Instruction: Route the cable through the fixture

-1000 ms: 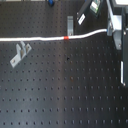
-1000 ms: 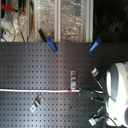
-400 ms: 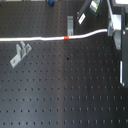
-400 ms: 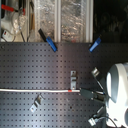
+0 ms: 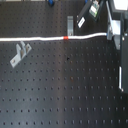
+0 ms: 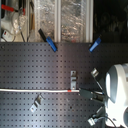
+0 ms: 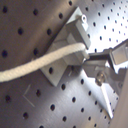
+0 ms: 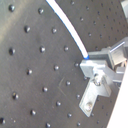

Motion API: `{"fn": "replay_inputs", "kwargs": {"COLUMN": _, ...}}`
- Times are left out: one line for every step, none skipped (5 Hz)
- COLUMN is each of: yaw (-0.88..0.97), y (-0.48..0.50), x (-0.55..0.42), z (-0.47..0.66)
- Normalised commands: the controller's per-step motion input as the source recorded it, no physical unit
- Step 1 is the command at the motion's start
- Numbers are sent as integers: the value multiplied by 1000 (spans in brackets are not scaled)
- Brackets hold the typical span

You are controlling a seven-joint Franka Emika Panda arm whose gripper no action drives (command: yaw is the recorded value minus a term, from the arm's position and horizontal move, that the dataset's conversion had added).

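Observation:
The white cable [image 5: 35,38] runs across the black perforated board from the first exterior view's left edge to my gripper [image 5: 108,34], which is shut on its end. Its red band [image 5: 66,37] lies just in front of a small upright grey fixture [image 5: 70,23]. In the second exterior view the cable [image 6: 35,90] and red band [image 6: 68,91] pass the foot of that fixture [image 6: 74,80], and the gripper [image 6: 83,92] holds the end. In the first wrist view the cable [image 7: 35,67] crosses the grey fixture [image 7: 75,30] into the fingers [image 7: 102,60]. Whether it sits in the fixture's slot I cannot tell.
A second grey bracket [image 5: 19,54] stands on the board near the first exterior view's left, also seen as the bracket [image 6: 36,104]. Two blue clamps [image 6: 48,41] [image 6: 95,44] sit at the board's far edge. The white arm body [image 6: 118,85] fills the second exterior view's right.

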Motion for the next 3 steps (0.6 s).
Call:
{"fn": "replay_inputs", "kwargs": {"yaw": -300, "y": 2, "x": 0, "z": 134}}
{"fn": "replay_inputs", "kwargs": {"yaw": 0, "y": 14, "x": 0, "z": 5}}
{"fn": "replay_inputs", "kwargs": {"yaw": 0, "y": 1, "x": 0, "z": 37}}
